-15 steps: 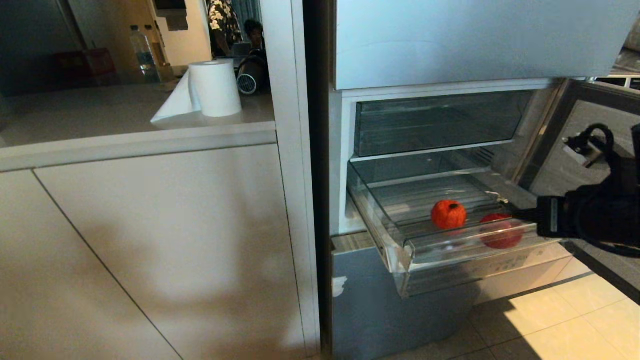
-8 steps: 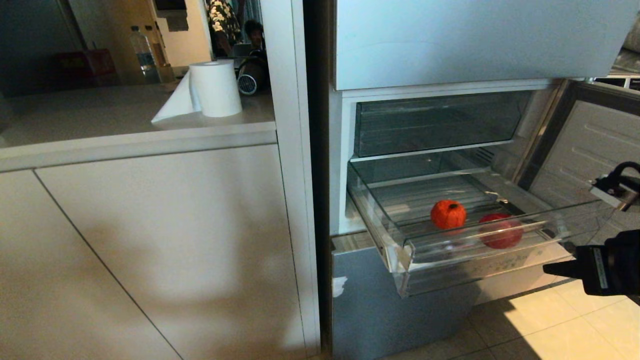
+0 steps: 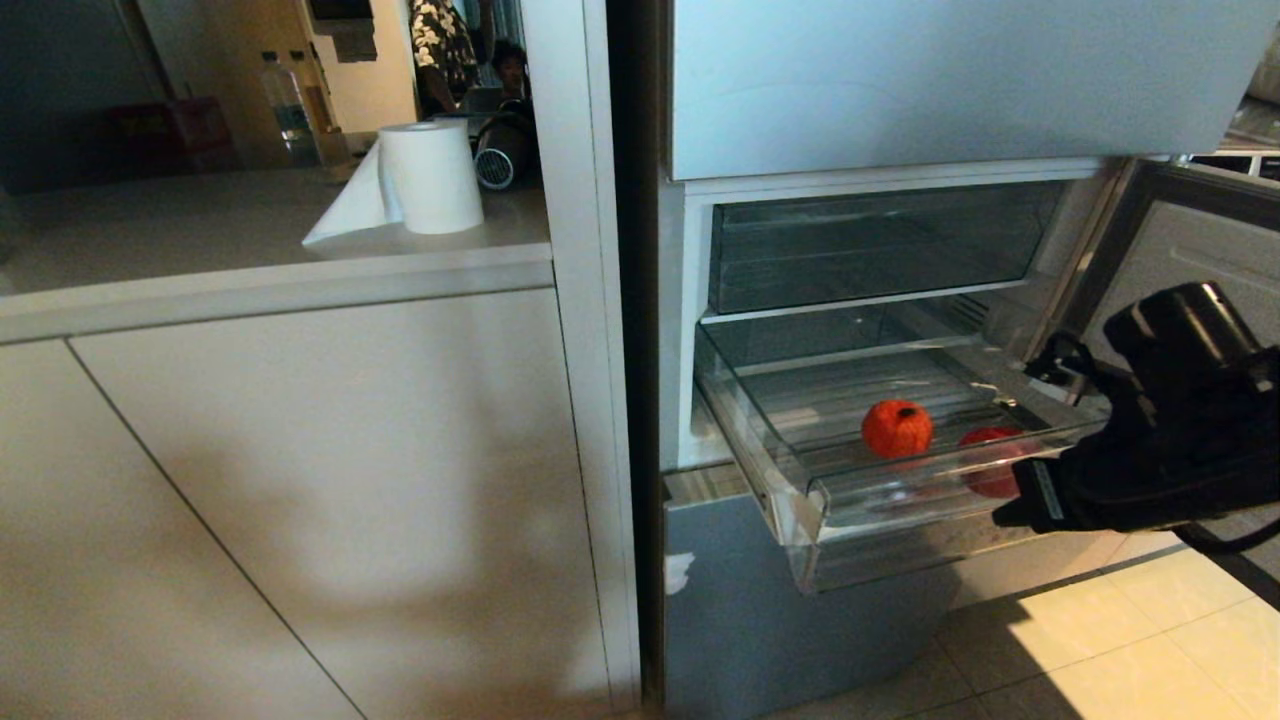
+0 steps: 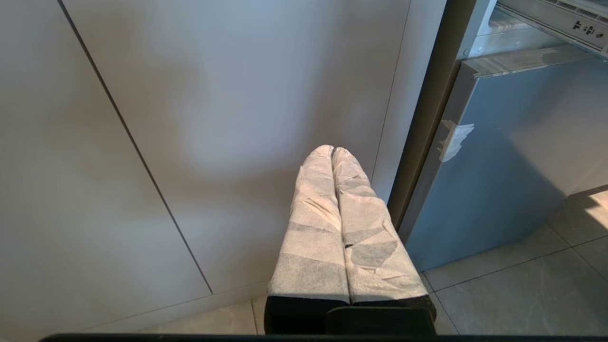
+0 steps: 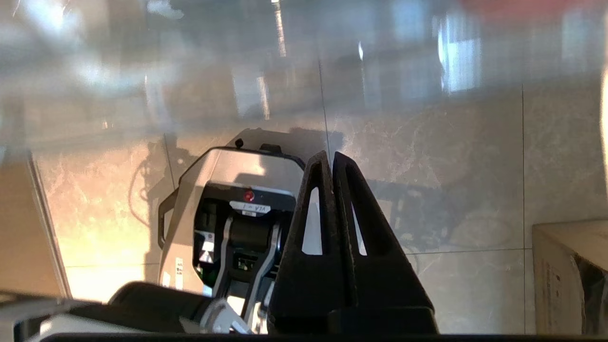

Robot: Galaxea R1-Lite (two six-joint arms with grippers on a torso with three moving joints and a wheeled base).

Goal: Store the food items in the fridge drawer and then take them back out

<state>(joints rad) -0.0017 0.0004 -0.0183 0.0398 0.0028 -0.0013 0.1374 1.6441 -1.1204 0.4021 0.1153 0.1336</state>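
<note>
Fridge drawer (image 3: pixel 800 470) pulled out, right gripper (image 3: pixel 1005 515) closed at front edge

Black right gripper (image 5: pixel 332 159) with triangular cut-outs; left gripper (image 4: pixel 332 152) wrapped in white tape.

No lettering can be read; a small white label (image 5: pixel 250 207) on the robot's base is illegible

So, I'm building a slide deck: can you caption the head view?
Right gripper, shut, at the front of the open fridge drawer holding two red fruits.
</note>
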